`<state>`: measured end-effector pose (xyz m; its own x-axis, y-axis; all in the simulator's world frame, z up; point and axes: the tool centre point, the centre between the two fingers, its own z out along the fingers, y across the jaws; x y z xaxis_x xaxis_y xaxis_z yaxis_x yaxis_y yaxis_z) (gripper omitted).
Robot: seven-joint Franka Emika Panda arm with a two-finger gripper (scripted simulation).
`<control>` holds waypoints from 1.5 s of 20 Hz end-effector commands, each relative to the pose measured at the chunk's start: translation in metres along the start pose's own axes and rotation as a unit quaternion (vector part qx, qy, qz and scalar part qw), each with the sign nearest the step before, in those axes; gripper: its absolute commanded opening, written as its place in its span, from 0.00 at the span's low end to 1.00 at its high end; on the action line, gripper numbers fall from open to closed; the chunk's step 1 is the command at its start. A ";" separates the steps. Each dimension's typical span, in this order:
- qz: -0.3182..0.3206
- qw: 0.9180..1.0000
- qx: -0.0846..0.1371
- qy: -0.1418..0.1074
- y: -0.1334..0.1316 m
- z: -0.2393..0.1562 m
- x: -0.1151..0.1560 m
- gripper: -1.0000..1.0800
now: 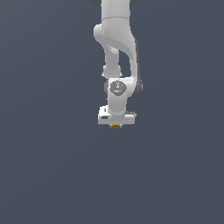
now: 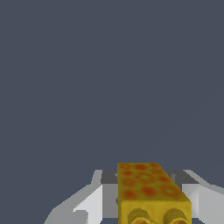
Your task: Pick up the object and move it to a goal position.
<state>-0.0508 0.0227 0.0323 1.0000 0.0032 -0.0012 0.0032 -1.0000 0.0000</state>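
Jaws clamp the yellow-orange object between them, pointing straight down from the arm's upright wrist.

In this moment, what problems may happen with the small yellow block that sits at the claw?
1. The yellow block sits between the fingers of the claw, but the wrist view does not show whether they press on it, so it may slip out when the arm moves.
2. In the exterior view only a sliver of the block shows under the claw, and no goal marker is visible, so judging the drop spot is hard.
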 end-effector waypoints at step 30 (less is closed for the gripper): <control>0.000 1.000 0.000 0.001 0.011 -0.278 -0.052 0.00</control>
<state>-0.0992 0.0121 0.2942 1.0000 0.0031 0.0007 0.0031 -1.0000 0.0000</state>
